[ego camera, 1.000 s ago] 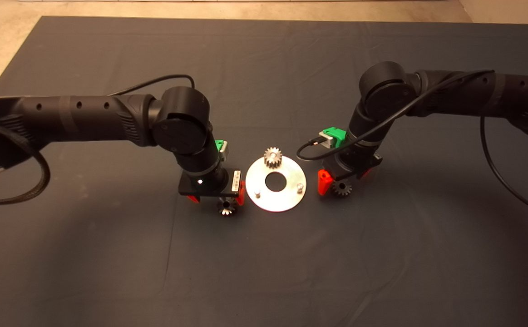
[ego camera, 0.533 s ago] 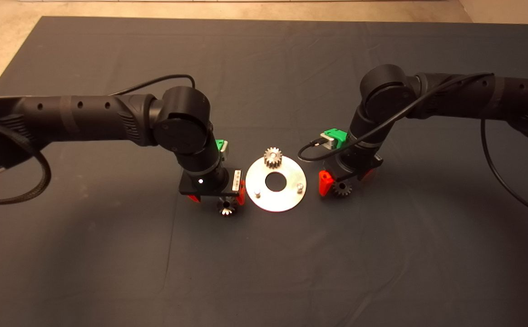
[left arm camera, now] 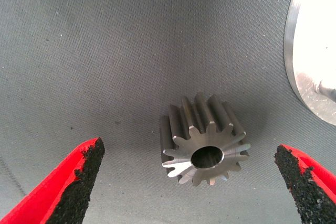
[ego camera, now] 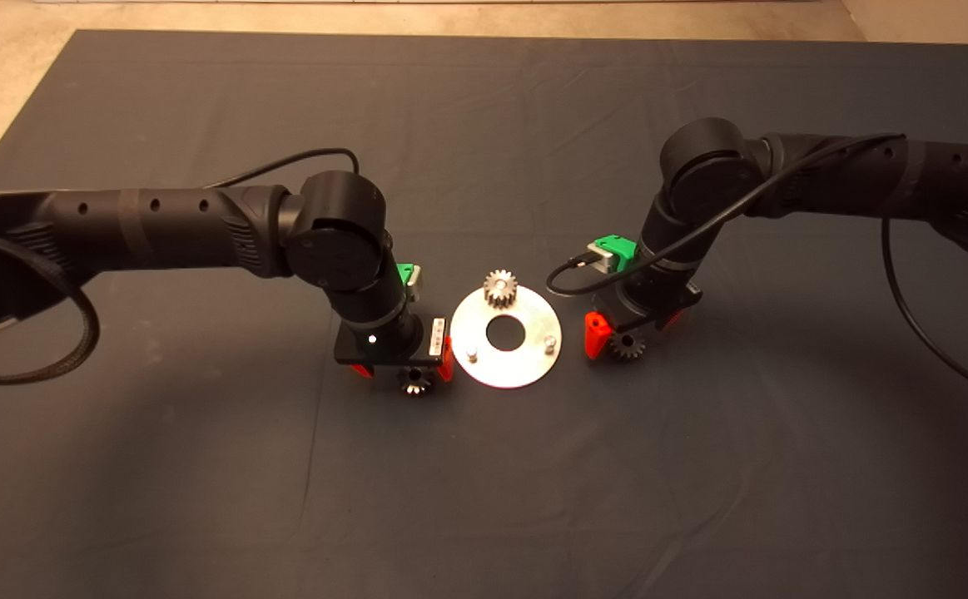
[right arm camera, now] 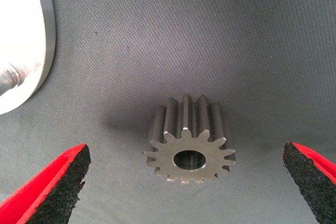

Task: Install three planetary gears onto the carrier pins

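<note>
While one planetary gear (ego camera: 500, 288) sits apparently on a pin at the disc (ego camera: 525, 366) mid-mat, the left gripper (left arm camera: 191, 182) and right gripper (right arm camera: 189, 184) each straddle, fingers wide, a loose gear (left arm camera: 205, 140) (right arm camera: 189, 140) beside it.

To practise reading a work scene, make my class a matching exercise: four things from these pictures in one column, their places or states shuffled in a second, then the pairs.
1. gear on the disc
2. gear left of the disc
3. near pins
4. right tool

A. bare
B. open over a gear on the mat
C. seated on the far pin
D. on the mat, under the left tool

Pairs: 1-C, 2-D, 3-A, 4-B
</note>
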You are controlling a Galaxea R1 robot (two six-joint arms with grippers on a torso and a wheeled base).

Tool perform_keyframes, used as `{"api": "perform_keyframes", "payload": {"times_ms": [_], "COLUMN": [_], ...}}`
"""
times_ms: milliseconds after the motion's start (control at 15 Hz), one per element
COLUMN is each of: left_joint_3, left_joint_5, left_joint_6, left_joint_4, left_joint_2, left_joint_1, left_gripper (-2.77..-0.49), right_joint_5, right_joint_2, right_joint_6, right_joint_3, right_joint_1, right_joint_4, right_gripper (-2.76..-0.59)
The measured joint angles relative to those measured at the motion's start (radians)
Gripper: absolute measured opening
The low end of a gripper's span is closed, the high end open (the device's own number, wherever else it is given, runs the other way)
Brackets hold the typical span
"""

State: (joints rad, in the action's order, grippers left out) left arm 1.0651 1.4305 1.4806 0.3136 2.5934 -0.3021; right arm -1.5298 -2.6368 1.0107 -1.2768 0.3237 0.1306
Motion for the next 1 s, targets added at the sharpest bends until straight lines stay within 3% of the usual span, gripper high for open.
{"api": "perform_keyframes", "payload": {"times_ms": [200, 400, 600, 1000], "left_joint_3": [0.000, 0.000, 0.002, 0.003], "left_joint_5": [-0.052, -0.054, -0.056, -0.059], "left_joint_6": [-0.002, -0.016, -0.020, -0.036], "left_joint_4": [0.008, 0.023, 0.029, 0.032], "left_joint_2": [0.000, 0.000, -0.001, -0.005], "left_joint_1": [0.000, 0.002, 0.035, 0.036], "left_gripper": [-0.93, -0.93, -0.93, -0.93], "right_joint_5": [0.000, 0.000, 0.000, 0.000], "right_joint_2": [0.000, 0.000, 0.000, 0.000], "right_joint_6": [0.000, 0.000, 0.000, 0.000], "right_joint_3": [0.000, 0.000, 0.000, 0.000], "right_joint_1": [-0.004, -0.014, -0.013, -0.013], "right_joint_4": [0.000, 0.000, 0.000, 0.000], "right_gripper": [-0.63, -0.66, -0.67, -0.67]}}
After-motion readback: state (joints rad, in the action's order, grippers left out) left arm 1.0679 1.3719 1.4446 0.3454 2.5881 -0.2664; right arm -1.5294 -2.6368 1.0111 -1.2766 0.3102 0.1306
